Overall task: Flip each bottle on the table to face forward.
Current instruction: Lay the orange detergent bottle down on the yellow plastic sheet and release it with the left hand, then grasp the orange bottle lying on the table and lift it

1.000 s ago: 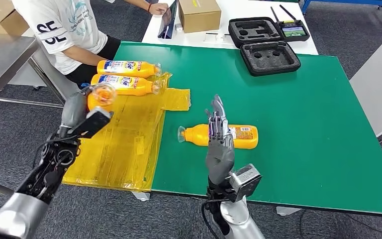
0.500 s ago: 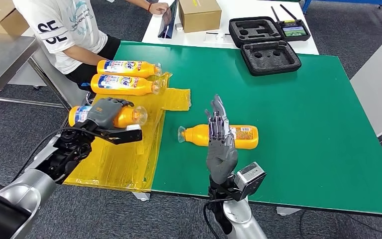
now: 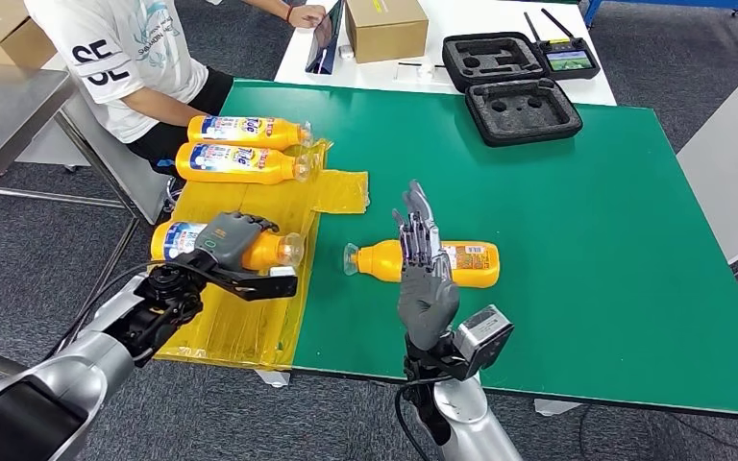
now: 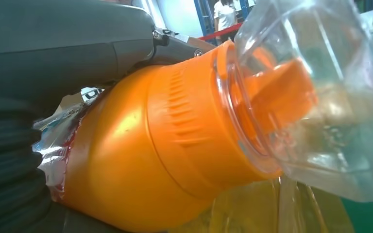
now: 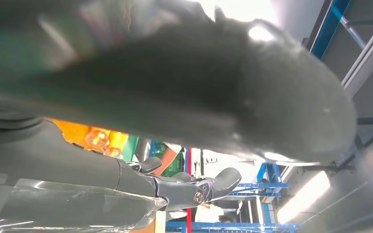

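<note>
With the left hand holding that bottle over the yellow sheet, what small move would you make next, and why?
Probably lower it and let go. The left hand grips the bottle lying sideways, label up, low over the yellow sheet in line with the two bottles already laid there. The right hand is open and raised.

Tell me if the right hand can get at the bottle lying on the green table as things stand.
Probably yes. The right hand is raised, fingers apart, just on the robot's side of the lone bottle on the green table; nothing lies between them. The left hand grips another bottle off to the side.
</note>
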